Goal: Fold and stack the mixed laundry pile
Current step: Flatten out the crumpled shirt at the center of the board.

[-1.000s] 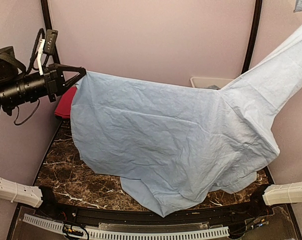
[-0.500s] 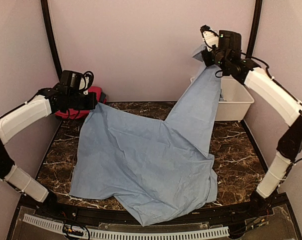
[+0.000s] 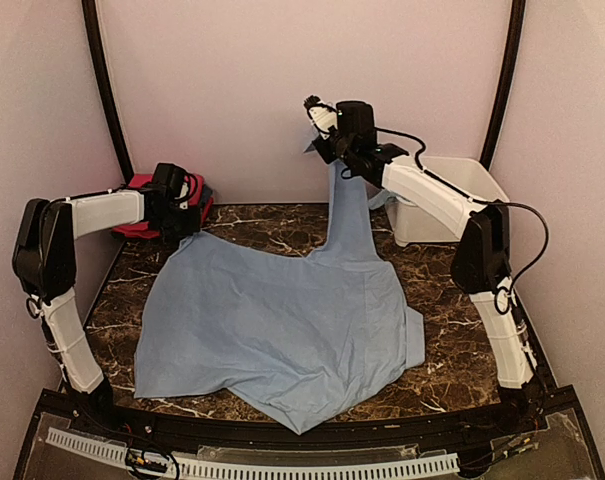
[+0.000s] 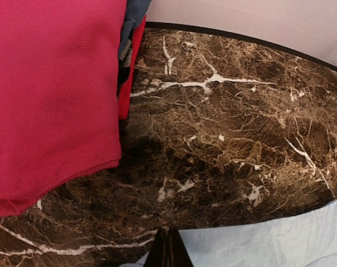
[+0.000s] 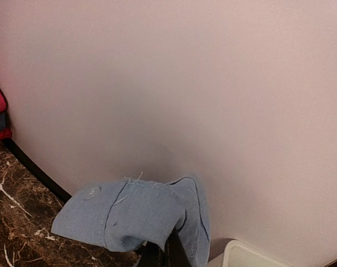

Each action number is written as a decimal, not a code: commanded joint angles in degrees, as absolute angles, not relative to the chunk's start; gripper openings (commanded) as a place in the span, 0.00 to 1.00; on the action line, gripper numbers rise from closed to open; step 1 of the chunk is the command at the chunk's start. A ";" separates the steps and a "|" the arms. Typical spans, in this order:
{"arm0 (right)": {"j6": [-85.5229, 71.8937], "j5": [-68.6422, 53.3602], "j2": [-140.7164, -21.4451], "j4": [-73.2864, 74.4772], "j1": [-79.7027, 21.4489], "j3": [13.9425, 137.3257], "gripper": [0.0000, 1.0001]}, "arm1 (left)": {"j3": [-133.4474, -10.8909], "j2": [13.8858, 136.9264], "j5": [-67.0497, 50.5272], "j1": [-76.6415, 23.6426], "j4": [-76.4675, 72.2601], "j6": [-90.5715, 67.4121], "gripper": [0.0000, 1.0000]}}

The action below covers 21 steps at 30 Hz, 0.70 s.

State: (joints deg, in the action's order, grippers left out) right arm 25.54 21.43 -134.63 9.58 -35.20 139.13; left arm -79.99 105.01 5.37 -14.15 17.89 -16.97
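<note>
Two claws are pinched shut on one pale blue garment [image 3: 282, 320], which is spread over most of the tabletop [image 3: 472, 330] from the middle to the near edge, its lowest tip reaching that edge. The left claw [image 3: 187, 222] sits low near the far-left corner. Its jaws are closed narrow on the garment's far-left corner, just beside a folded red stack [image 3: 140, 205]. The right claw [image 3: 329, 142] is raised above the middle of the far edge, gripping a stitched, cuff-like end. A narrow strip of cloth hangs from it down to the flat body. A white tub [image 3: 450, 192] stands in the far-right corner, with a bit of blue cloth at its left rim.

From both claws the body lies toward the near edge. The held line runs left to right along the far edge, low at the left and high at the right. Spreading looks nearly done and no fold is made yet. The next move likely falls to the right arm, which would lower the strip flat, away from the left claw. The risk is draping it onto the tub.
</note>
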 commanded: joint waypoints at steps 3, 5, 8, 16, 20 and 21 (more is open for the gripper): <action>29.49 23.22 -138.29 2.18 -39.38 140.67 0.00 | -83.01 108.55 5.72 -13.19 16.64 -16.15 0.00; 29.06 24.42 -138.21 2.16 -40.57 139.01 0.00 | -83.40 109.56 5.26 -12.50 16.64 -15.86 0.04; 29.11 25.50 -139.09 3.13 -41.30 138.29 0.04 | -85.90 110.99 4.83 -11.53 19.00 -15.72 0.15; 18.84 28.00 -139.29 22.38 -38.94 140.98 0.87 | -81.78 99.94 2.36 -11.50 22.10 -19.28 0.69; 13.39 22.03 -131.58 24.71 -38.58 130.69 0.98 | -74.83 92.77 0.20 -12.50 21.50 -20.11 0.81; 11.79 18.05 -129.12 25.24 -38.42 127.96 0.99 | -72.72 91.82 0.18 -13.06 21.52 -20.30 0.81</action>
